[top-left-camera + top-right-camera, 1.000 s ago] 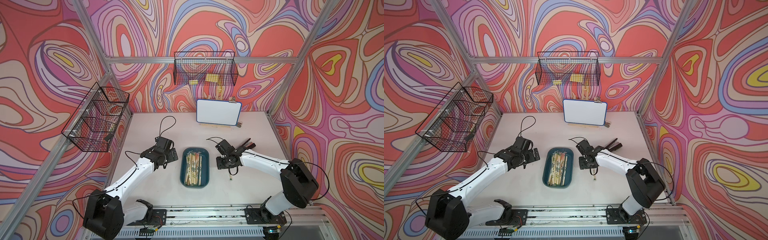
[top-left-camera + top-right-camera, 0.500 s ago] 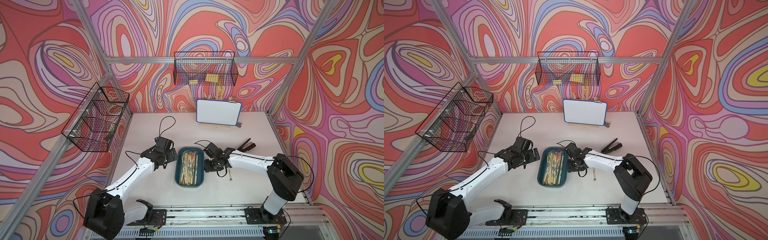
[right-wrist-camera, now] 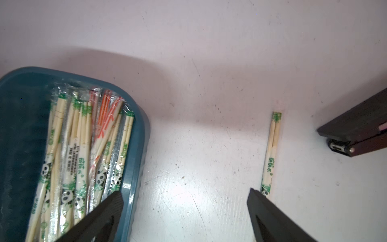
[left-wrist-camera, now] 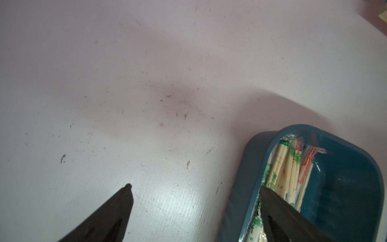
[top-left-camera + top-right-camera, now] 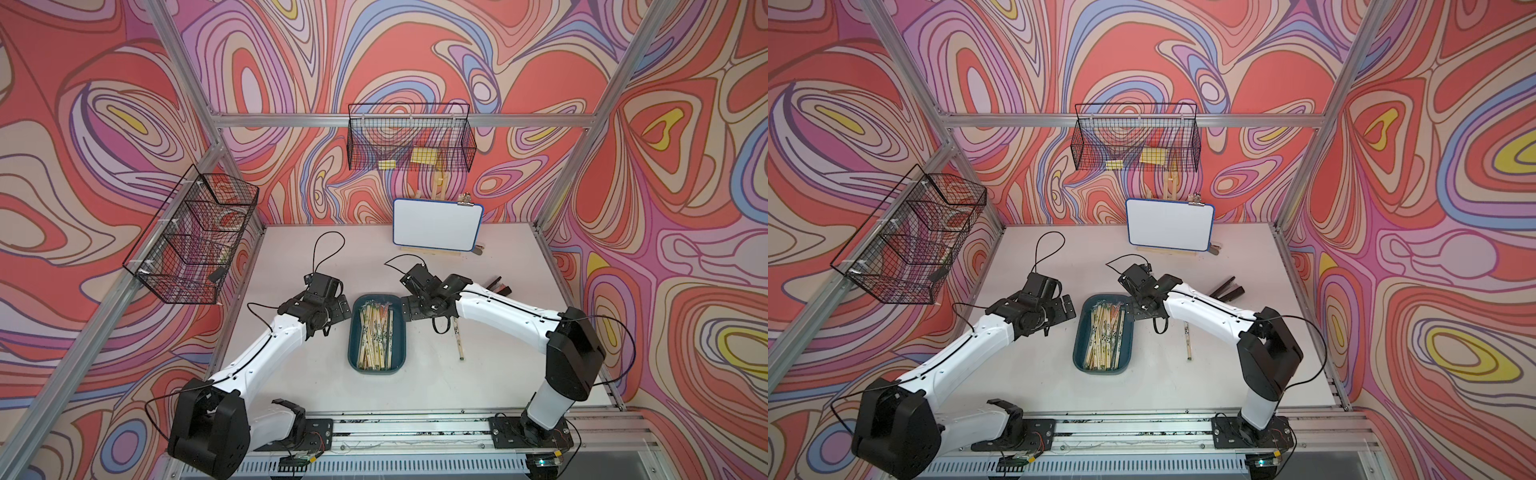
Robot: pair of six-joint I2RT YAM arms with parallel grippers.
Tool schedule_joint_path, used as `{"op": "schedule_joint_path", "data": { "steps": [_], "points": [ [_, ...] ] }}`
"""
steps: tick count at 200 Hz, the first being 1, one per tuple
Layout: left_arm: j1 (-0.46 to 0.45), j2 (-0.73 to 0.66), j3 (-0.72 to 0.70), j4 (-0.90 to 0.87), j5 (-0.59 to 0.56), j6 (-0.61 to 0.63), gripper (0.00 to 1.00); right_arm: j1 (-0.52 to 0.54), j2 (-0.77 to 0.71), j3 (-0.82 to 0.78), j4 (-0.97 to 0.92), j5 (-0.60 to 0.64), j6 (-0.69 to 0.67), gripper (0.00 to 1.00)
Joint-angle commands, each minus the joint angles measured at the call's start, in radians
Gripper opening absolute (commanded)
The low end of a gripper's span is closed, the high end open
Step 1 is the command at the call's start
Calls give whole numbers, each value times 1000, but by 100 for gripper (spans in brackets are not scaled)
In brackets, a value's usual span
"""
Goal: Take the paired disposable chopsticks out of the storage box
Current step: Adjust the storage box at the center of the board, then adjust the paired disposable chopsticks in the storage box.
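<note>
The dark teal storage box point(image 5: 356, 332) point(image 5: 1081, 336) lies mid-table, and several sleeved paired disposable chopsticks point(image 5: 376, 332) point(image 5: 1105, 336) point(image 3: 83, 146) point(image 4: 289, 167) lie lengthwise in it. One more sleeved pair point(image 5: 458, 343) point(image 5: 1188, 343) point(image 3: 272, 150) lies loose on the table to its right. My right gripper point(image 5: 409, 309) point(image 3: 185, 192) is open and empty. One of its fingers is over the box's right rim point(image 3: 138, 146) and the other is by the loose pair's end. My left gripper point(image 5: 338, 309) point(image 4: 194, 188) is open over the box's left rim point(image 4: 251, 167) and holds nothing.
A black stapler-like tool point(image 5: 498, 286) point(image 3: 360, 130) lies right of the loose pair. A whiteboard point(image 5: 437, 224) stands at the back of the table. Black wire baskets hang on the back wall point(image 5: 409, 143) and the left wall point(image 5: 191, 237).
My right arm has swung left to the box's right edge and its jaws have opened wide. The loose chopstick pair still lies on the table beside it. The box shifted slightly left.
</note>
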Motion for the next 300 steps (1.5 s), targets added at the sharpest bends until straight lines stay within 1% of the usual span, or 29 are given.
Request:
{"op": "schedule_joint_path", "data": {
  "steps": [1,9,14,30,38,50,58,66,75,79,93,108,117,163,265,300],
  "points": [
    [25,-34,-6,-7,-16,-6,100,4,-26,8,35,-93,-24,98],
    [37,-38,-4,-9,-12,-3,100,2,-27,19,56,-142,-18,98],
    [45,-41,-5,-10,-9,-2,100,3,-25,27,67,-179,-13,96],
    [70,-50,-3,-12,-2,5,100,4,-12,39,118,-290,15,87],
    [81,-53,-1,-12,1,9,100,7,-6,39,150,-344,35,80],
    [94,-53,4,-16,6,14,100,18,10,40,184,-403,68,72],
    [100,-52,6,-20,9,17,100,30,22,46,198,-419,84,71],
    [103,-52,11,-22,10,20,100,49,38,56,204,-427,90,68],
    [105,-50,13,-23,12,22,100,68,44,67,203,-429,99,61],
    [105,-50,14,-23,12,22,100,77,76,70,204,-431,103,58],
    [107,-49,14,-23,13,23,100,104,108,77,219,-443,114,50],
    [108,-50,13,-21,15,22,100,126,138,82,236,-452,130,41],
    [108,-49,12,-21,16,24,100,141,156,87,245,-455,136,37],
    [111,-51,6,-18,18,23,100,166,236,124,261,-455,154,30],
    [114,-59,-9,-10,21,24,100,168,357,214,229,-433,149,29],
    [114,-61,-12,-9,24,23,100,168,361,213,211,-413,149,29]
  ]
}}
